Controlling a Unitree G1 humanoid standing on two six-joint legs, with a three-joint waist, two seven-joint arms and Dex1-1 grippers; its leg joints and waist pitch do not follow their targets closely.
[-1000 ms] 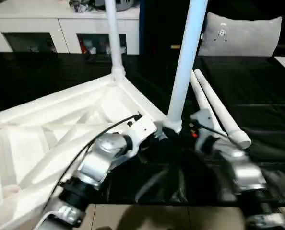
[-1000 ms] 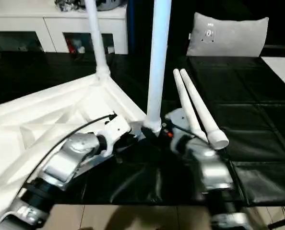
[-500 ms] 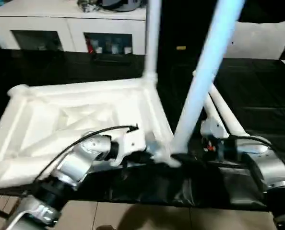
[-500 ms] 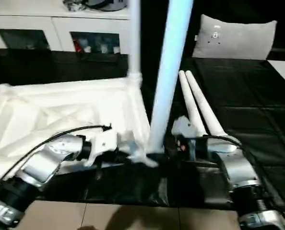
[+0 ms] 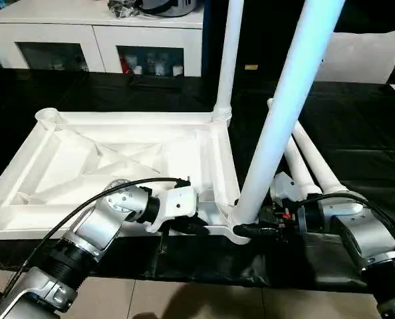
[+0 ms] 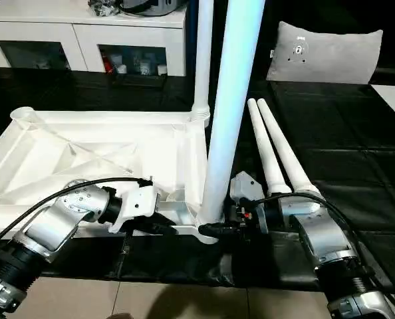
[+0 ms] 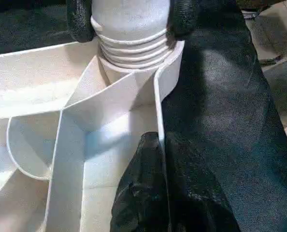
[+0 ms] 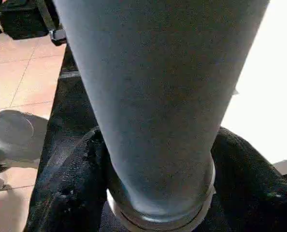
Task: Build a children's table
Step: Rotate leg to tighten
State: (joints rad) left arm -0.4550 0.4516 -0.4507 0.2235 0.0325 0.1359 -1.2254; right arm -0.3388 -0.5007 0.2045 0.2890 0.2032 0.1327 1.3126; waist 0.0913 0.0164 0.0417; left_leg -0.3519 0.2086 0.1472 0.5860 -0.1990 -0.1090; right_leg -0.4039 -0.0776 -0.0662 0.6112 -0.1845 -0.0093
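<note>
Left gripper [image 5: 196, 224] is pinched tight on the near rim of the upside-down table top [image 5: 111, 156], w/ one black finger [image 7: 143, 193] inside the rim wall beside the corner socket. Top lies flat on the black mat [image 5: 357, 126], ribbed underside up, long axis running left-right. Far-right corner carries an upright leg [image 5: 227, 60]. Near-right corner, just right of the left gripper, holds a second leg [image 5: 284, 113] standing up, leaning slightly right at its top. Right gripper [image 5: 256, 230] wraps that leg's base, fingers [image 8: 71, 193] on either side, partly spread to its width. Two spare legs [image 6: 277, 153] lie side by side just beyond, pointing away.
</note>
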